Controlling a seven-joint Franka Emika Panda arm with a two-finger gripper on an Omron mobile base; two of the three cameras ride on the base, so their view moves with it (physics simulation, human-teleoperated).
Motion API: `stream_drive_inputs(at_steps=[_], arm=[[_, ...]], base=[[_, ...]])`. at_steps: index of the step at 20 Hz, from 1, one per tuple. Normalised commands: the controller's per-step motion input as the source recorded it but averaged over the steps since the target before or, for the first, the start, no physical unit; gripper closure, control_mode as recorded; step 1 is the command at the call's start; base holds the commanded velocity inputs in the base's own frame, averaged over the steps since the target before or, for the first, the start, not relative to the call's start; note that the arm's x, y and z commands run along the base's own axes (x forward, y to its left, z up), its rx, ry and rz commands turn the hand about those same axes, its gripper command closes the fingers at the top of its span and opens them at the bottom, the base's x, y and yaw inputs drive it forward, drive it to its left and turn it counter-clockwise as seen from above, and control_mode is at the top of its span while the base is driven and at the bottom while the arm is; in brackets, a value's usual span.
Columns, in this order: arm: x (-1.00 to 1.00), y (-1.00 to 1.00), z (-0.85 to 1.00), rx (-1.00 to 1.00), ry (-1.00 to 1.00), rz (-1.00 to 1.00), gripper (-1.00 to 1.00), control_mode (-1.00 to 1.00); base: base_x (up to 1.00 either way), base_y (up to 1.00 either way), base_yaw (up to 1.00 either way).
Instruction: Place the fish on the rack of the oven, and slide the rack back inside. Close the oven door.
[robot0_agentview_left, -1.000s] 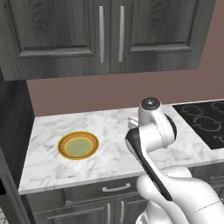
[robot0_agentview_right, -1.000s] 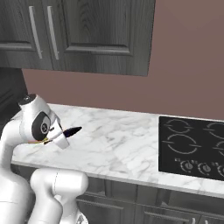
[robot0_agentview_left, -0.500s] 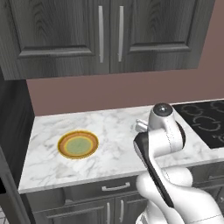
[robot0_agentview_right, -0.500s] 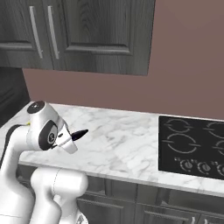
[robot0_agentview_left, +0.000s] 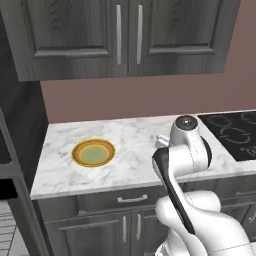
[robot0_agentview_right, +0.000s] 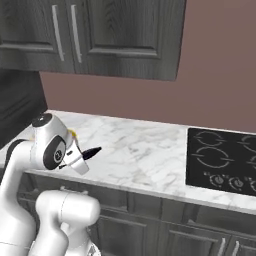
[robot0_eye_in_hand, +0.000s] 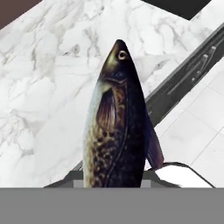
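1. A white marble counter (robot0_agentview_left: 130, 145) with grey veining is running along the brown wall, sitting on dark grey cabinets.
2. A round yellow-orange plate (robot0_agentview_left: 93, 152) with a greenish centre is lying flat on the counter's left part, about midway between the wall and the front edge.
3. A black cooktop (robot0_agentview_right: 222, 160) is sitting flush in the counter's right end, well apart from the plate.

The fish (robot0_eye_in_hand: 117, 127) is dark, almost black, with brown speckles and a pale yellow eye. The plate (robot0_agentview_left: 93, 152) is orange-yellow with a green middle. The counter (robot0_agentview_right: 145, 155) is white with grey swirls.
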Motion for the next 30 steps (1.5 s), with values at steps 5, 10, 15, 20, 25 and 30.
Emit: stream_drive_inputs(at_steps=[5, 10, 15, 20, 25, 30], arm=[[0.0, 0.0, 0.0, 0.0, 0.0, 0.0, 1.0, 1.0], [0.0, 0.0, 0.0, 0.0, 0.0, 0.0, 1.0, 1.0], [0.0, 0.0, 0.0, 0.0, 0.0, 0.0, 1.0, 1.0], [0.0, 0.0, 0.0, 0.0, 0.0, 0.0, 1.0, 1.0], [0.0, 0.0, 0.0, 0.0, 0.0, 0.0, 1.0, 1.0], [0.0, 0.0, 0.0, 0.0, 0.0, 0.0, 1.0, 1.0]], base=[[-0.06, 0.26, 0.47], [0.0, 0.64, 0.59], [0.0, 0.72, 0.6], [0.0, 0.69, 0.57], [0.03, 0.64, 0.53], [0.11, 0.32, 0.49]])
